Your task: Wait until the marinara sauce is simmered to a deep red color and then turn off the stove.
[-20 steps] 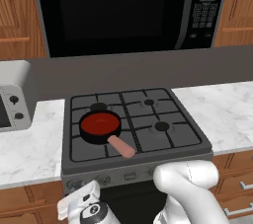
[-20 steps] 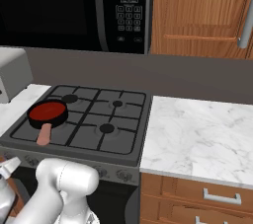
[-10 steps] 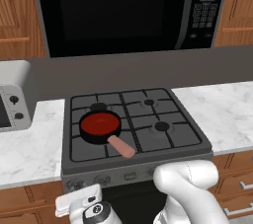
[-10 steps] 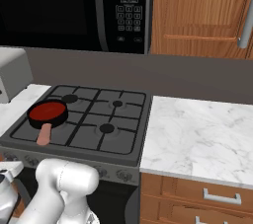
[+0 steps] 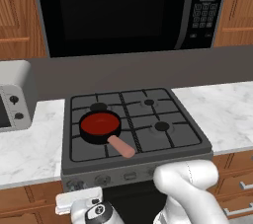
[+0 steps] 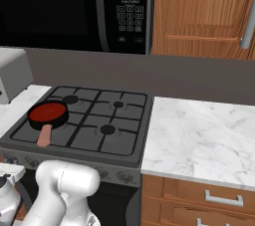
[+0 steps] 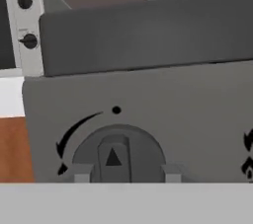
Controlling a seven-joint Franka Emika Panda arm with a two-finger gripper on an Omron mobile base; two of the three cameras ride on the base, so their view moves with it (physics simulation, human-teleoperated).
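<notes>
Your gripper (image 7: 123, 173) has turned level in front of the leftmost knob (image 7: 117, 155) of the stove (image 5: 148, 161) over the last second, fingers spread either side. The marinara sauce (image 5: 100, 124) sits deep red on the front-left burner; judged ready for shutoff.
</notes>
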